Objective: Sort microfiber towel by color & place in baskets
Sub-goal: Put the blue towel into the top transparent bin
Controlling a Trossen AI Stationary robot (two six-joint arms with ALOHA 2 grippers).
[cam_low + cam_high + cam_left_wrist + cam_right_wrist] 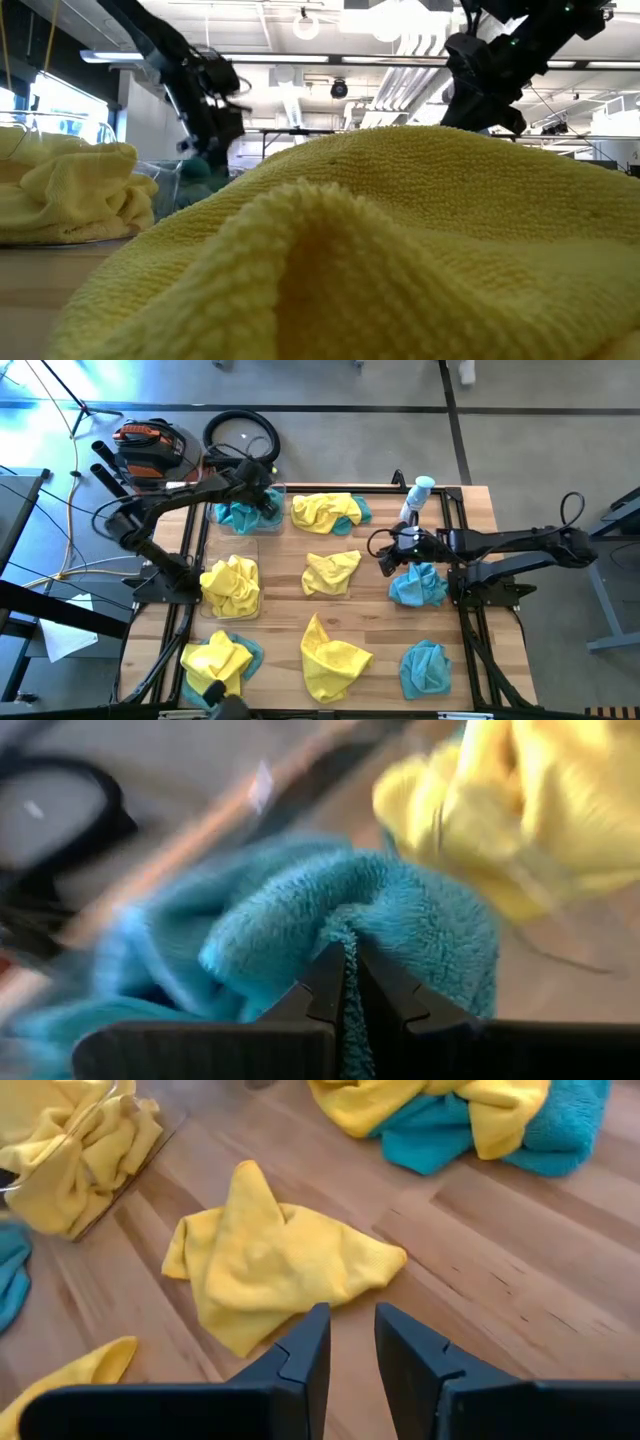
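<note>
Now, left gripper (pixel 262 500): fingers pinching a teal towel (pixel 330 920) over the far-left basket (pixel 243 512).
Right gripper (pixel 385 552): fingers slightly apart, nothing between them, above bare wood right of the centre yellow towel (pixel 270 1260).
Near-left basket (pixel 232 588): holds yellow towels.
Table (pixel 380 615): loose yellow and teal cloths scattered.

The left arm reaches to the far left, its claw (pixel 350 982) pinched tight on a teal towel (pixel 400 910). The right arm stretches toward the middle, its claw (pixel 350 1342) slightly parted, holding nothing.
</note>
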